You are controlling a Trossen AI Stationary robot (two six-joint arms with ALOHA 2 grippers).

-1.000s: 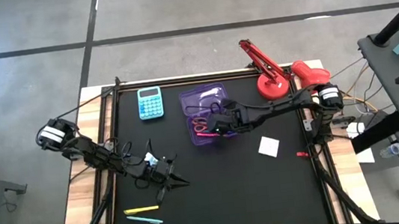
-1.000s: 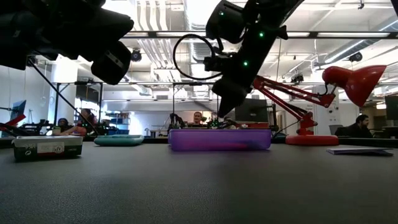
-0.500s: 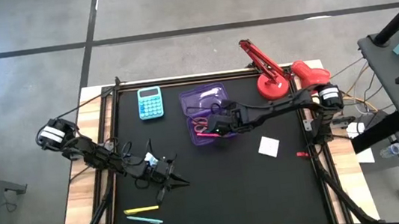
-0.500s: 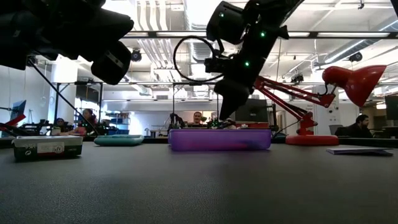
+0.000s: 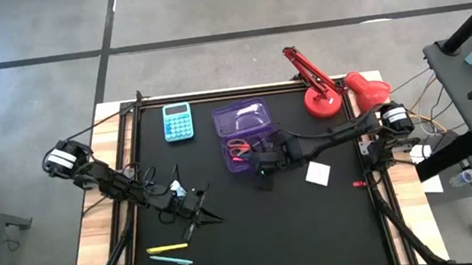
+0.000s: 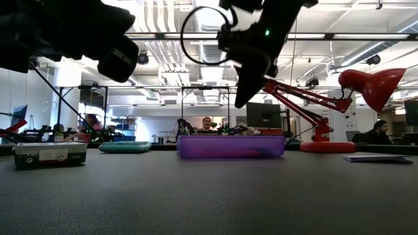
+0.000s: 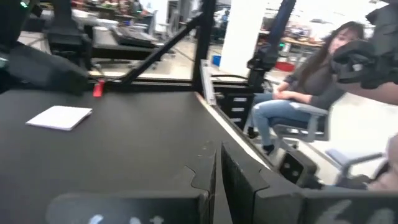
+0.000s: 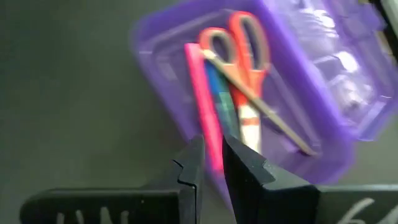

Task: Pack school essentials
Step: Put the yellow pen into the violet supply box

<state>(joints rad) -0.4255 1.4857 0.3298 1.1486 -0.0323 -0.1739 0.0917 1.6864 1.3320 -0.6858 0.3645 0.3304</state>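
A purple plastic box (image 5: pixel 244 136) stands at the middle of the table's far half. In it lie red-handled scissors (image 8: pixel 242 50), a pink pen (image 8: pixel 205 99) and a teal pen (image 8: pixel 221 106). My right gripper (image 5: pixel 262 170) hovers shut and empty just past the box's near edge, above the table (image 6: pixel 240 101). My left gripper (image 5: pixel 214 214) waits shut over the table's left half. A yellow pen (image 5: pixel 167 247) and a teal pen (image 5: pixel 172 261) lie flat by the near-left corner. A white square (image 5: pixel 317 173) lies right of the box. A green-and-white packet (image 6: pixel 50 155) rests on the table at the left.
A light-blue calculator (image 5: pixel 178 121) lies left of the box. A red desk lamp (image 5: pixel 329 91) stands at the far right. A small red object (image 5: pixel 358 183) lies near the right edge. Bare black mat stretches across the near middle. People sit in the room beyond.
My right gripper has risen from inside the purple box and drawn back toward the table's near edge, ending just outside the box. The pink pen and the scissors stay in the box.
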